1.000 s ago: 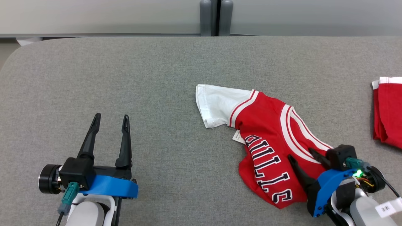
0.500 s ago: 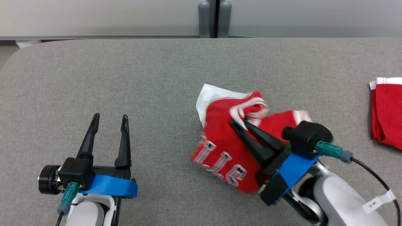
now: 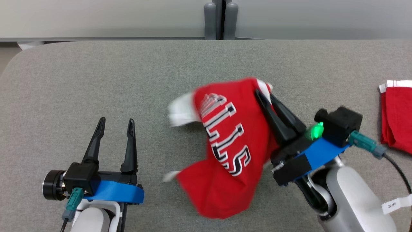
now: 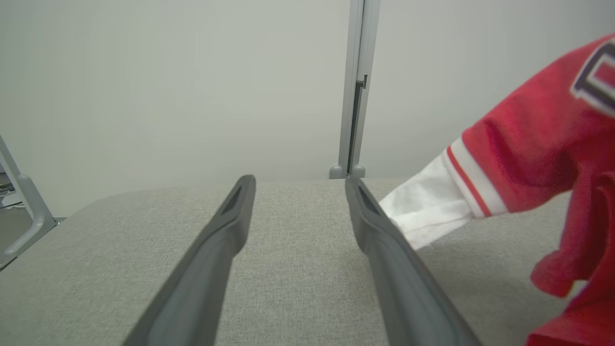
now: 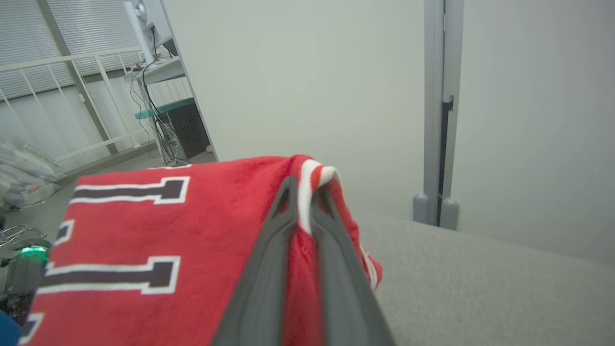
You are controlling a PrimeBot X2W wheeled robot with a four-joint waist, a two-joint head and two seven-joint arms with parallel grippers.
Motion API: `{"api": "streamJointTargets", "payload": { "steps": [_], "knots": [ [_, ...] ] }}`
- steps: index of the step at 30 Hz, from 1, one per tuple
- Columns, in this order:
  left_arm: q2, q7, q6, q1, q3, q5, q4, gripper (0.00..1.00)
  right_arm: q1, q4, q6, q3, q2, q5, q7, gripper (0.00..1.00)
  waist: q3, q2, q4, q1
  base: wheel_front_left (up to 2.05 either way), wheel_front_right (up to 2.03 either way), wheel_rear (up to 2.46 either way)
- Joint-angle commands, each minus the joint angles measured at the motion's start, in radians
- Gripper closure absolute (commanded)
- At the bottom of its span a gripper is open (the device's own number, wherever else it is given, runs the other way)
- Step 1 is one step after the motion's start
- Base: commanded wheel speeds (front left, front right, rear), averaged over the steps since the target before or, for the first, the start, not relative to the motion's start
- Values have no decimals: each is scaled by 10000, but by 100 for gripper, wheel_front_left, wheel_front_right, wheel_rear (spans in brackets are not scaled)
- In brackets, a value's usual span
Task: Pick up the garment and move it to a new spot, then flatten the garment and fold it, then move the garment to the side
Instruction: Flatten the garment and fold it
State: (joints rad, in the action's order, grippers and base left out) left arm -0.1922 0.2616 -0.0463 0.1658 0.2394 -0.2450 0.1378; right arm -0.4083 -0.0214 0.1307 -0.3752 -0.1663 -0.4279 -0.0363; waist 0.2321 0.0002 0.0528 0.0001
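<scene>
The garment (image 3: 225,145) is a red jersey with white sleeves and dark lettering, hanging in the air over the middle of the grey table. My right gripper (image 3: 262,90) is shut on its white-trimmed edge; in the right wrist view the fingertips (image 5: 288,192) pinch the white band of the garment (image 5: 144,250). At the lower left my left gripper (image 3: 116,120) stands open with nothing between its fingers. The left wrist view shows that gripper (image 4: 298,180) with the garment's white sleeve (image 4: 423,211) just right of it.
A second red and white cloth (image 3: 397,112) lies at the table's right edge. The grey fabric table (image 3: 96,80) runs wide to the left and back. A grey post (image 3: 222,19) stands behind the table's far edge.
My right gripper shut on the garment and lifted it up and leftwards off the table. The garment now hangs in the air. The left arm has barely moved.
</scene>
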Motion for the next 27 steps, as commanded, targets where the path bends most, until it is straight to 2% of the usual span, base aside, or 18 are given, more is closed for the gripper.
{"api": "streamJointTargets", "payload": {
  "steps": [1,4,5,6,15,16,17,18,22,27],
  "knots": [
    [2,40,5,27,-23,40,-37,0,322,-427,0,192,-83,-91,3,100,33,-2,-8,-1,0,0,0],
    [42,41,19,83,-11,67,-54,0,879,-1658,0,779,-181,-292,-193,100,111,-2,-40,-1,0,0,0],
    [42,41,19,83,-11,67,-54,0,879,-1658,0,779,-181,-292,-193,100,111,-2,-40,-1,0,0,0],
    [44,41,31,128,-15,81,-42,0,1091,-2302,2,1171,-177,-409,-458,100,151,-2,-60,-1,0,0,0],
    [81,42,89,136,-29,112,38,0,1630,-3917,0,2912,-66,-646,-1401,100,160,-2,-145,-1,0,0,0],
    [88,42,93,118,-29,113,35,0,1676,-4026,0,3083,-52,-674,-1494,56,152,-2,-153,-1,0,0,0],
    [89,42,93,94,-42,115,41,0,1700,-4066,0,3214,-63,-640,-1617,3,143,-2,-166,-1,0,0,0],
    [95,42,89,65,-49,120,43,0,1720,-4092,0,3335,-40,-615,-1725,0,129,-2,-179,-1,0,0,0],
    [114,42,59,-72,-91,130,57,0,1902,-3564,0,3708,-150,36,-2123,0,40,-2,-234,-1,0,0,0],
    [69,41,21,-266,-148,149,58,0,2340,-2018,0,3964,-224,1457,-2256,0,-183,-2,-297,-1,0,0,0]
  ]
}}
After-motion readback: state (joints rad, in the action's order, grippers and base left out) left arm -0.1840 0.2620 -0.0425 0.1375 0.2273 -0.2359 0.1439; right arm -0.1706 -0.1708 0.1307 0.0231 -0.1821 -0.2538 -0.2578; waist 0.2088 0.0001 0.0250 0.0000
